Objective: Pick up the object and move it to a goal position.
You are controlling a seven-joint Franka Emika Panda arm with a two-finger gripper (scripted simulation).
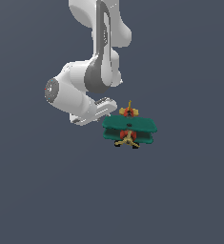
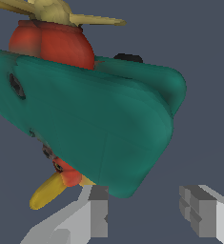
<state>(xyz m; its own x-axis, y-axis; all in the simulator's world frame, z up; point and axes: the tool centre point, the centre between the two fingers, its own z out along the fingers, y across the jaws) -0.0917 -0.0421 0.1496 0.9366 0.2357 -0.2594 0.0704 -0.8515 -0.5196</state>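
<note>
In the exterior view, the white Panda arm (image 1: 87,81) reached down from the top of the frame over a plain dark grey-blue ground (image 1: 180,200), its wrist bent toward the exterior view's right. The toy biplane (image 1: 129,128) sat just beside the end of the arm, on the exterior view's right of it, with its two teal-green wings stacked one above the other, its red-orange body between them, and its yellow struts and black wheels showing below. A yellow part stood up above the top wing. The gripper's white hand showed just left of the plane in this view, and whether it touched the toy could not be told from here.

In the wrist view, the biplane (image 2: 94,119) filled most of the frame, a broad teal wing lying close before the camera, the red body (image 2: 56,43) and yellow propeller (image 2: 61,14) beyond it, and a yellow tail piece (image 2: 46,190) poking out near the fingers. The gripper (image 2: 149,209) stood with its two grey fingers (image 2: 199,212) parted wide and nothing between them. The nearer finger lay just at the edge of the wing; whether it touched could not be told.
</note>
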